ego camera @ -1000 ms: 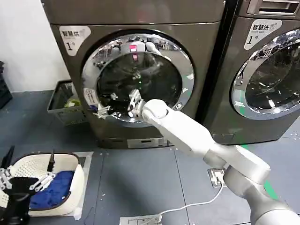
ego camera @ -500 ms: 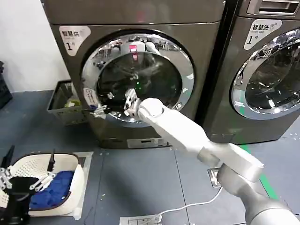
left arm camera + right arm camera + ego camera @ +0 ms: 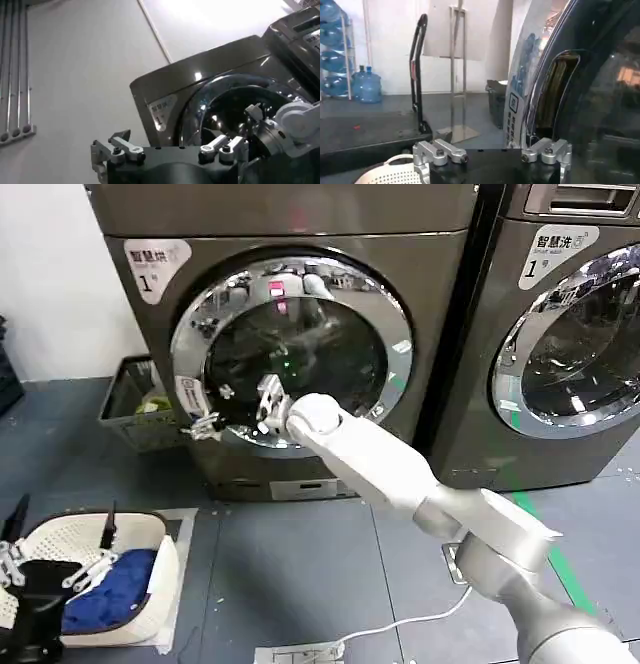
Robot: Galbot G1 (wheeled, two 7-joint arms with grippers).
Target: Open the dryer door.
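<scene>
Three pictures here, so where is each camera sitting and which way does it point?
Head view: high on the robot, facing down at the dryer; right arm reaches to the dryer door.
Left wrist view: low, facing up past the left gripper at the dryer.
Right wrist view: at the door's chrome edge, right gripper in front.
Shared: all three show the door.

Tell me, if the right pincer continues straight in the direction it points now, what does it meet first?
Probably the left edge of the dryer door: the right pincer points leftward at the chrome ring beside the white-blue rim sticker. Depth is unclear; it may already touch.
</scene>
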